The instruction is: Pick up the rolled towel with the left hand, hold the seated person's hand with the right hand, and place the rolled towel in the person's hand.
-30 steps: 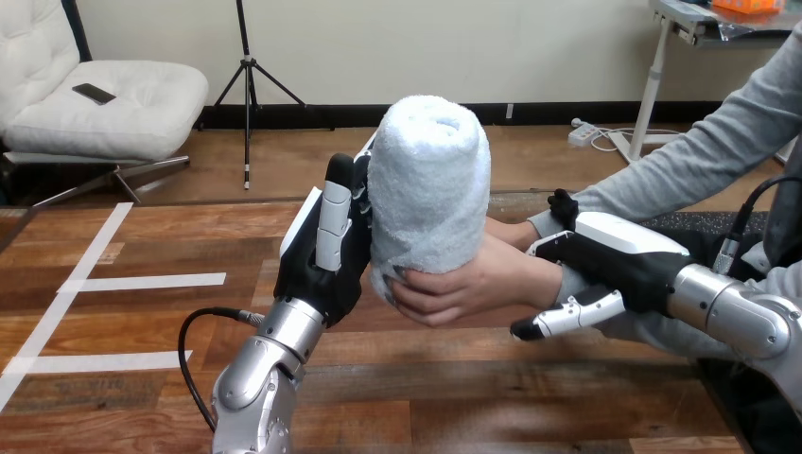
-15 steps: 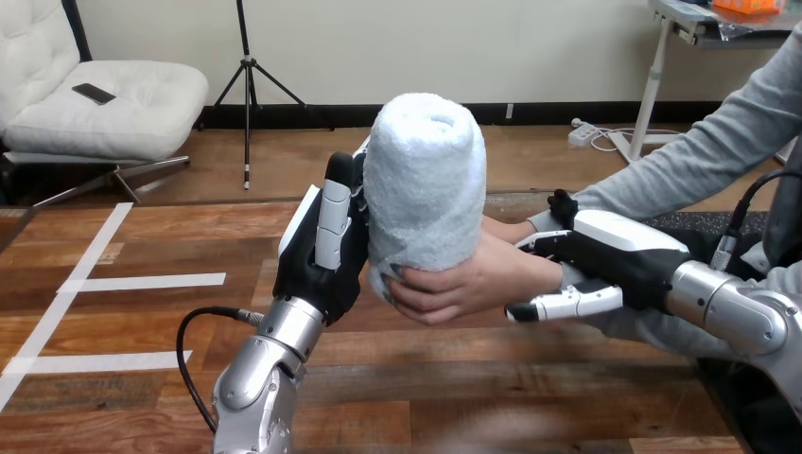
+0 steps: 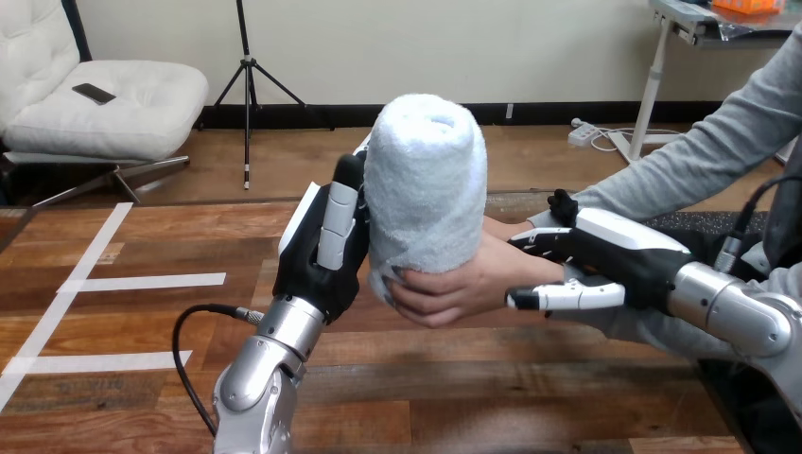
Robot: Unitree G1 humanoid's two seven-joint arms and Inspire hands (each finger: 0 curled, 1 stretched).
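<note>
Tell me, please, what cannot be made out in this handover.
Head view:
- Whether the left hand grips the rolled towel: the towel hides the contact.
- The towel's lower end: wrapped by the person's hand.

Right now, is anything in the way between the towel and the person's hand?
No, nothing visible. The towel already stands upright in the person's hand, which curls round its bottom end. The left hand is against the towel's left side.
</note>
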